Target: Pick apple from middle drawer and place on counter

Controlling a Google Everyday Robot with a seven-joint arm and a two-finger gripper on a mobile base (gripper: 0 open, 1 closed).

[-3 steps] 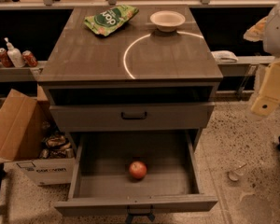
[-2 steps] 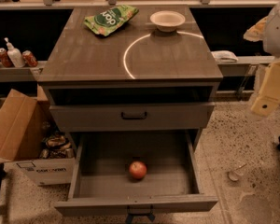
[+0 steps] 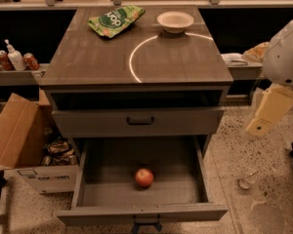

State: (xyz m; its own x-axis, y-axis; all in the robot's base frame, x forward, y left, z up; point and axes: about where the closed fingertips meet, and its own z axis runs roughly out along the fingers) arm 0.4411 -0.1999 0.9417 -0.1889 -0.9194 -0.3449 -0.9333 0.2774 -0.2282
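In the middle drawer, apple clear of walls; pincer off to the right.

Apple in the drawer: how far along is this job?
Done: the wide grey middle drawer stands open. In hand: nothing; the cream end effector hangs off to the drawer's right, apart from the small red apple on the drawer floor. Left: reaching in, grasping, lifting it onto the grey-brown wood-grain counter.

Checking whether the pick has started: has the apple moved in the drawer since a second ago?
No. The apple lies at the same spot on the middle drawer floor, near its front wall. The gripper is off to the drawer's right.
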